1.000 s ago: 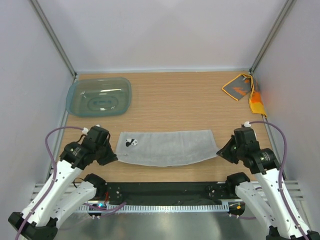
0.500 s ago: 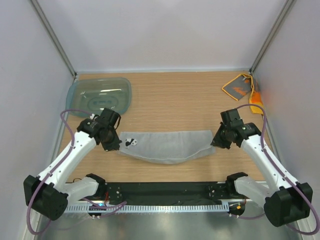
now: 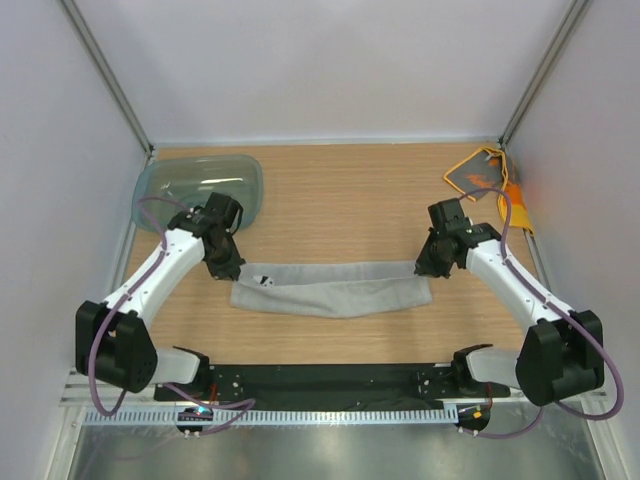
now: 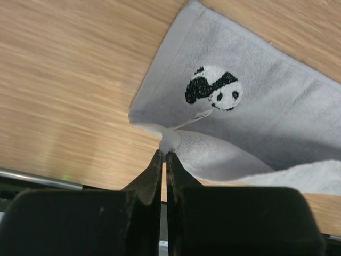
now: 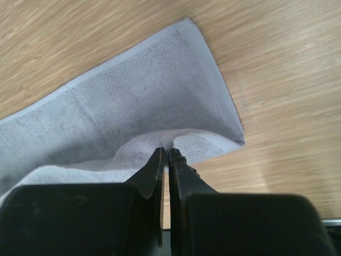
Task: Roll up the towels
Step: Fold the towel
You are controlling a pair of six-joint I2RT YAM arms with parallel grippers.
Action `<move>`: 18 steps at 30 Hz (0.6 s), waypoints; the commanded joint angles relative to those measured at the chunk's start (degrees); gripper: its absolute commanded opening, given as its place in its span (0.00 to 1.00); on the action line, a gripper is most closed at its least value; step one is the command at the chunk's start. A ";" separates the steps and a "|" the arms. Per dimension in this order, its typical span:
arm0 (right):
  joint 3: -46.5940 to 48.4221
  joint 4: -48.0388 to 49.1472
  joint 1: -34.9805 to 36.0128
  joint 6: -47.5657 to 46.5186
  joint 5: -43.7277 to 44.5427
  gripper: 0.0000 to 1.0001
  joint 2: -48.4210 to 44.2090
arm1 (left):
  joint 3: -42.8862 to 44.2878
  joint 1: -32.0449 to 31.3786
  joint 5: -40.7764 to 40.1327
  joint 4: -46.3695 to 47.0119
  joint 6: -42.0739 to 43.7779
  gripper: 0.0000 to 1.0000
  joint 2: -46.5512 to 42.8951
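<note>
The grey towel [image 3: 335, 290] is pinched at both ends. My left hand [image 4: 164, 156] is clenched on a thin fold of the corner by the panda patch [image 4: 213, 90], and my right hand [image 5: 164, 151] is clenched the same way on the corner at the opposite end. The cloth is soft, light and limp. It bows between my two grips and will drape or crease rather than hold a shape, so I judge the hemmed corners the surest hold, and both ends would need to travel together. Each hand points steeply down, close to the tabletop [image 3: 340, 200], with my arms reaching forward and angled in from either side. The towel lies as a long band across the middle of the tabletop, the edge I hold doubled over the layer beneath. The orange towel [image 3: 478, 178] lies crumpled in the far right corner, well apart, and a teal tub [image 3: 165, 190] sits far left, just beyond my left arm.
</note>
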 commanded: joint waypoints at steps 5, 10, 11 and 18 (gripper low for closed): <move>4.19 3.68 -0.75 -2.10 1.56 0.01 3.94 | 5.25 1.30 -0.22 3.26 3.60 0.00 5.11; 4.54 4.64 -1.28 -2.89 1.56 0.01 5.70 | 6.66 1.56 -2.06 3.35 4.65 0.00 8.54; 4.63 4.65 -1.45 -2.98 1.65 0.01 6.05 | 6.83 1.65 -2.24 3.35 4.74 0.00 8.72; 4.80 5.52 -2.68 -3.60 1.56 0.01 6.76 | 7.45 2.27 -3.38 3.70 5.71 0.00 10.91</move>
